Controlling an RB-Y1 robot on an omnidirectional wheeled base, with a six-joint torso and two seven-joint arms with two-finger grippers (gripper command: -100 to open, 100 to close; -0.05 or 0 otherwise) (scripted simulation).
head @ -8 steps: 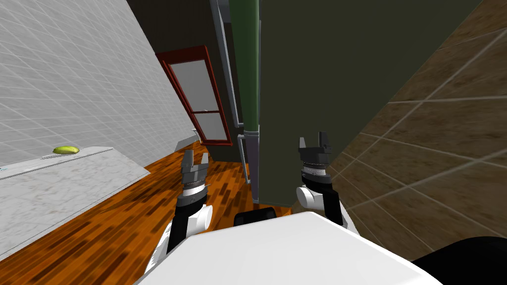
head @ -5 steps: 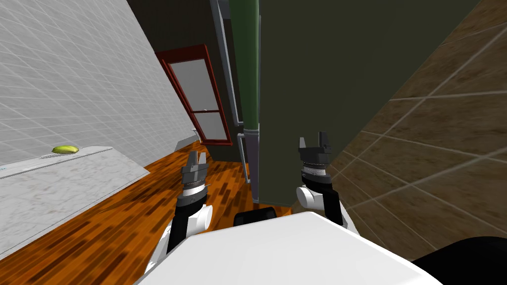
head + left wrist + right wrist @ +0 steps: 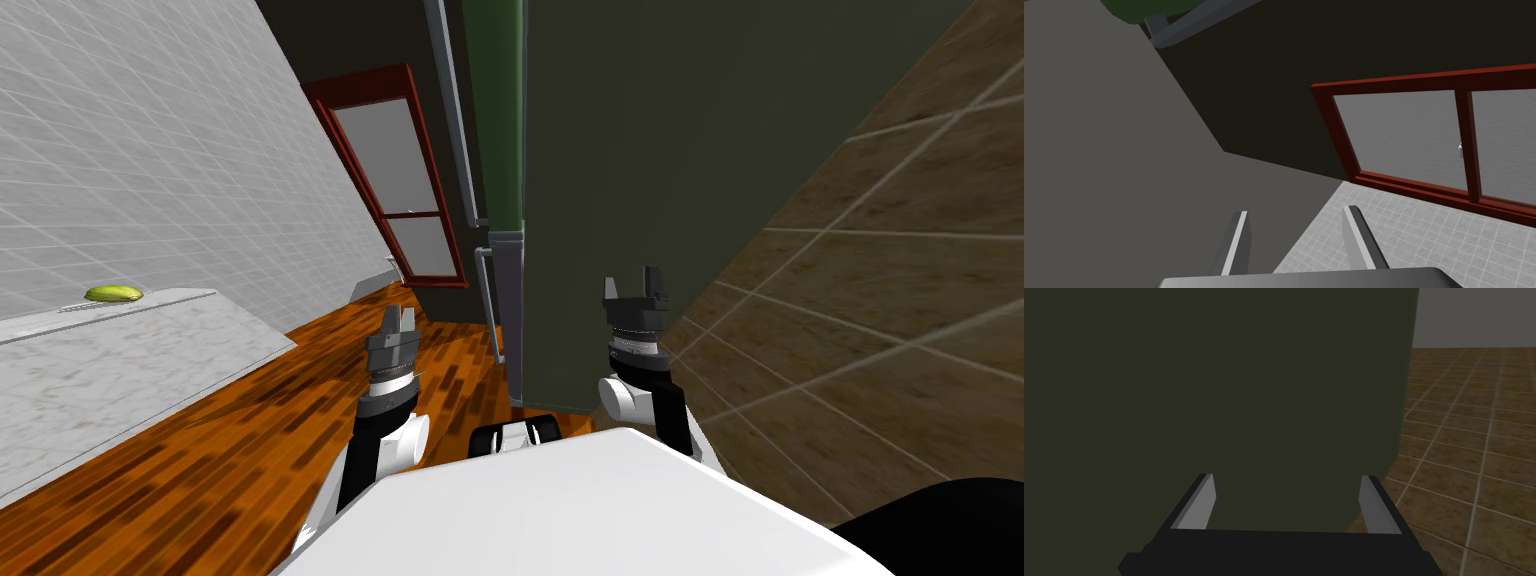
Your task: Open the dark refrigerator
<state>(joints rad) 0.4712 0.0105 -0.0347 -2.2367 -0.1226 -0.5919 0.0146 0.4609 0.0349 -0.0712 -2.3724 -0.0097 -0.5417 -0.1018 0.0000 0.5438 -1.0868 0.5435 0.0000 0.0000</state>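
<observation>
The dark olive refrigerator [image 3: 640,150] stands close and straight ahead, apparently shut. Its grey handles [image 3: 488,300] run down its left edge, untouched. By my judgement the opening has not begun: reach, grasp and pull are all left. The right gripper [image 3: 633,287] faces the refrigerator's flat side, fingers wide apart and empty. The left gripper [image 3: 398,322], near the handles, hovers over the wooden floor [image 3: 200,450], fingers narrowed but apart, holding nothing. A red-framed window [image 3: 400,180] lies far off, just left of centre.
</observation>
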